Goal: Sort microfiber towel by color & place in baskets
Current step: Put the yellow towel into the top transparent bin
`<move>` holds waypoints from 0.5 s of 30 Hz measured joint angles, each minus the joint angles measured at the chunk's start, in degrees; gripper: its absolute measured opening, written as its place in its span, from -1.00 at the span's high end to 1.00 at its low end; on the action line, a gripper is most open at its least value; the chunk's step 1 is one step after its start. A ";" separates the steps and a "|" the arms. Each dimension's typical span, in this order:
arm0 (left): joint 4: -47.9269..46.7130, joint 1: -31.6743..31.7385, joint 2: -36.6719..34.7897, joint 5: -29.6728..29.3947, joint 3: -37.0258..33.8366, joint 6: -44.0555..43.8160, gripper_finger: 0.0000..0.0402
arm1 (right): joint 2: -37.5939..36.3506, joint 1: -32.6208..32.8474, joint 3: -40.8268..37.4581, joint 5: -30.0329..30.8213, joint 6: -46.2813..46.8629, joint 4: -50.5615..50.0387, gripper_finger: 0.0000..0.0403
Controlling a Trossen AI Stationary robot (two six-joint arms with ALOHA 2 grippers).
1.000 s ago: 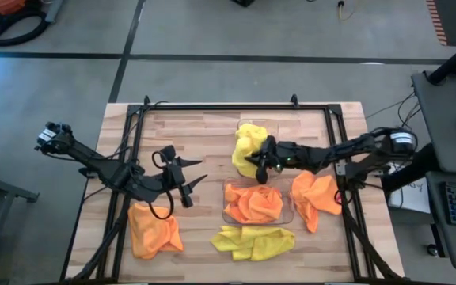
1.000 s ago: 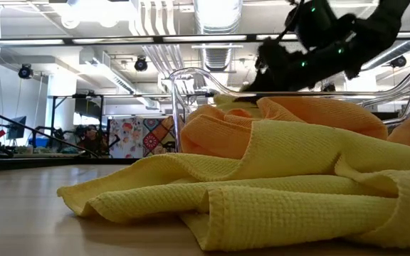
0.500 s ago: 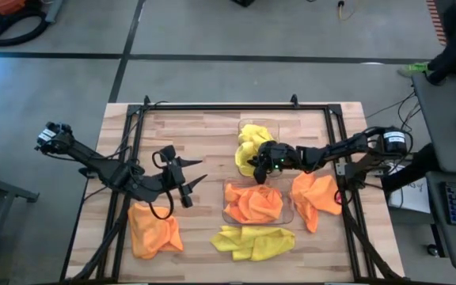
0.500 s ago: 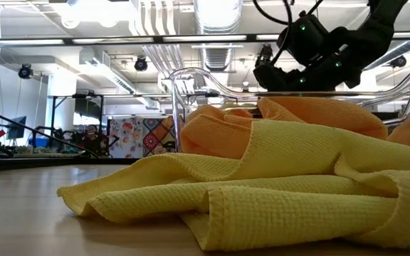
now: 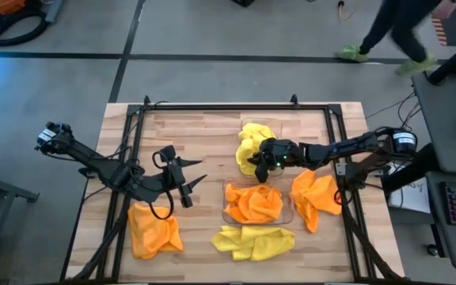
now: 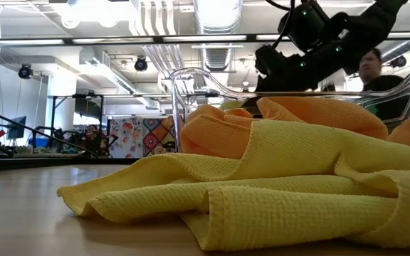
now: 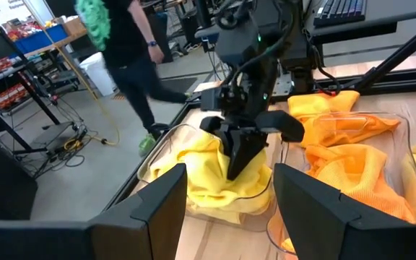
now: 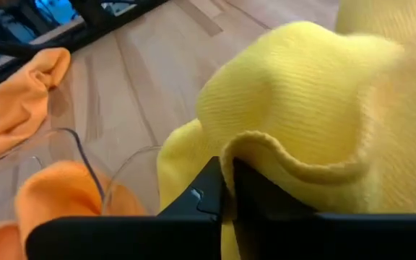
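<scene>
Since the earlier frame the right gripper (image 5: 253,164) had barely shifted, pulling back a touch over the yellow heap, while a person (image 5: 398,28) had walked into sight on the floor beyond the desk's 1 o'clock corner. Its fingers (image 8: 219,189) were pressed together on a fold of a yellow towel (image 5: 250,146) that lay piled in the far basket (image 5: 243,127), at about 12 o'clock from the near basket (image 5: 290,215). Out at 9 o'clock the left gripper (image 5: 199,173) hung above bare wood with its fingers (image 7: 146,206) about half open and holding nothing. As for progress, the sorting looked roughly half done: yellow cloth filled the far basket and orange towels (image 5: 253,203) filled the near one. Left loose on the desk (image 5: 204,134) were an orange towel (image 5: 153,229) at 8 o'clock, another orange towel (image 5: 315,198) at 3 o'clock just beside the near basket, and a yellow bundle (image 5: 253,241) at 6 o'clock, in front of the near basket. Whether the pinched yellow cloth counted as placed could not be told while the fingers gripped it. No brand, label or writing could be read anywhere.
</scene>
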 joint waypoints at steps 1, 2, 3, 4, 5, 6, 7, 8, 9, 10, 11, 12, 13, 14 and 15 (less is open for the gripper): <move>0.00 0.00 0.00 0.00 0.00 -0.01 0.05 | -0.69 0.00 0.45 0.00 -0.20 -1.41 0.94; -0.02 0.00 0.00 0.00 0.00 -0.01 0.05 | -1.54 0.00 0.91 0.02 -0.30 -3.26 0.93; -0.01 0.00 0.00 0.00 0.00 -0.01 0.05 | -2.19 0.00 1.34 0.09 -0.34 -5.17 0.90; -0.02 0.00 0.00 0.00 0.00 -0.01 0.05 | -2.84 0.00 1.94 0.42 -0.42 -7.13 0.87; -0.05 0.00 0.00 0.00 0.00 -0.01 0.05 | -3.52 0.04 2.53 0.86 -0.75 -9.24 0.82; -0.08 0.00 0.00 0.00 0.00 -0.01 0.05 | -4.16 0.14 3.15 1.47 -1.04 -11.57 0.77; -0.07 0.00 0.00 0.00 0.00 -0.01 0.05 | -4.73 0.15 3.76 1.75 -1.34 -13.52 0.71; -0.07 0.00 0.00 0.00 0.00 -0.03 0.05 | -5.29 0.15 4.40 1.93 -1.37 -15.30 0.65; -0.11 0.00 0.00 0.00 0.00 -0.03 0.05 | -5.84 0.15 4.96 1.97 -1.37 -17.19 0.58; -0.13 0.00 0.00 0.00 0.00 -0.03 0.05 | -6.32 0.15 5.49 1.97 -1.37 -19.19 0.51; -0.15 0.00 0.00 0.00 0.00 -0.03 0.05 | -6.85 0.15 6.13 1.95 -1.39 -21.51 0.44; -0.17 0.00 0.00 0.00 0.00 -0.03 0.05 | -7.29 0.14 6.84 1.68 -1.33 -24.18 0.37; -0.20 0.00 0.00 0.00 0.00 -0.03 0.05 | -7.74 0.15 7.58 1.50 -0.95 -27.00 0.31; -0.20 0.00 0.00 -0.01 0.00 -0.03 0.05 | -8.14 0.15 8.36 1.46 -0.58 -30.10 0.25; -0.20 0.00 0.00 0.00 0.00 -0.03 0.05 | -8.49 0.15 9.17 1.36 -0.33 -32.93 0.20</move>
